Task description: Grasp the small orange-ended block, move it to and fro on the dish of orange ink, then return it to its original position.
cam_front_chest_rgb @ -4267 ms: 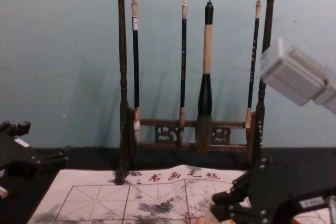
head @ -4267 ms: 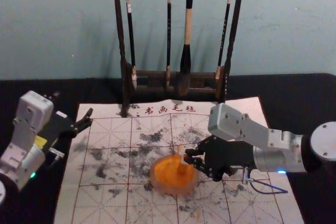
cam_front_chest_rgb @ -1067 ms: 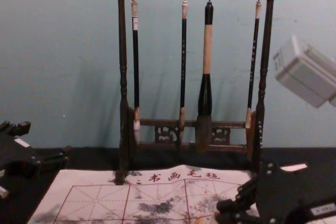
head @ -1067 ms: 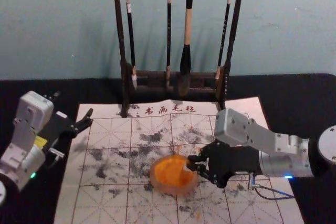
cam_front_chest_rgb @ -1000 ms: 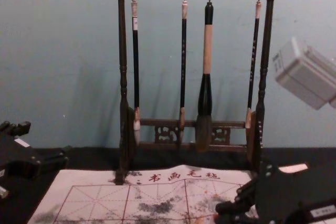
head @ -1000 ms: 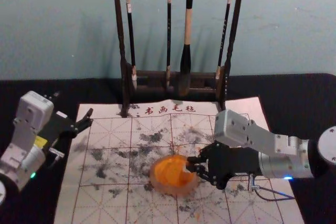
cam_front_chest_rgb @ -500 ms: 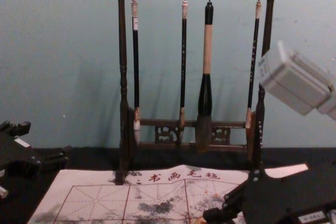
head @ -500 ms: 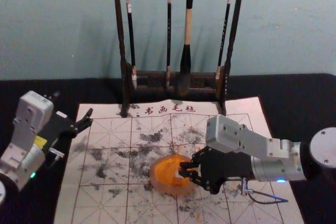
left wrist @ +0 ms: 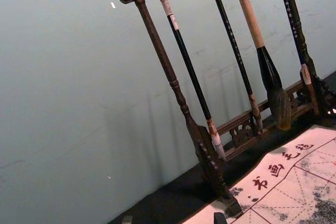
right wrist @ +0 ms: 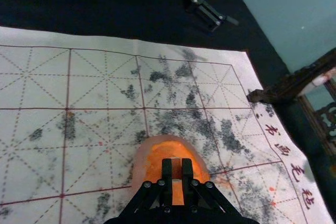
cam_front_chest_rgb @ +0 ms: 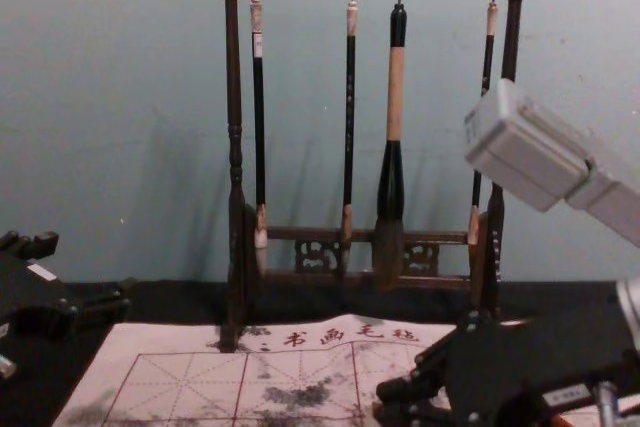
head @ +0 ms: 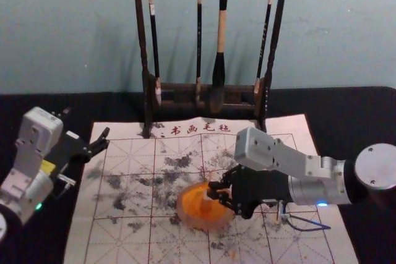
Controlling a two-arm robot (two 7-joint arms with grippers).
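My right claw (head: 212, 190) was out over the dish (head: 182, 211), coming in from the right side, and there was the grip: fingers closed on both sides of the small block (right wrist: 176, 169), pinching it tight! The block sat over the orange ink, within the rim; whether it touched the ink, I couldn't tell. The dish rested on the grid-lined mat (head: 117, 239), among grey smudges. Over on the left, my left claw (cam_front_chest_rgb: 90, 269) hung parked beside the mat, fingers spread wide with nothing between them. Behind it all stood the dark rack (head: 142, 35), four brushes hanging from it.
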